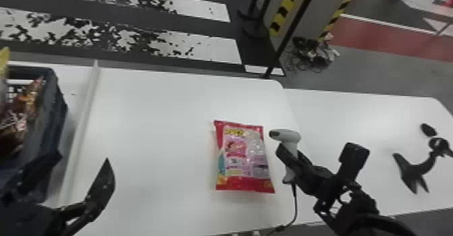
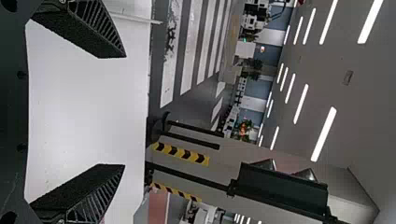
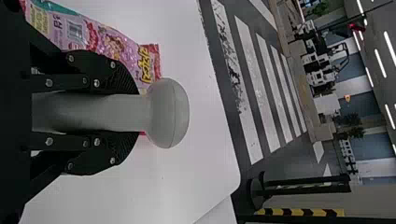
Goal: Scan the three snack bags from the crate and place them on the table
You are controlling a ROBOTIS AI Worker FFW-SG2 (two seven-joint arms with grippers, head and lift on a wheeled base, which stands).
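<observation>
Here we are, with big yellow lettering [image 1: 235,131] running across one end of the snack bag [image 1: 241,164], and we can follow it along the same end in the right wrist view too. Now we spot the barcode [image 3: 74,31], dark bars in a pale block towards the bag's other end, and just beside it a yellow panel [image 3: 38,17] of fine print, too small for us to make out. Over in the background, we get yellow-and-black warning stripes [image 1: 285,8] down the edges of a grey column [image 1: 311,6].
</observation>
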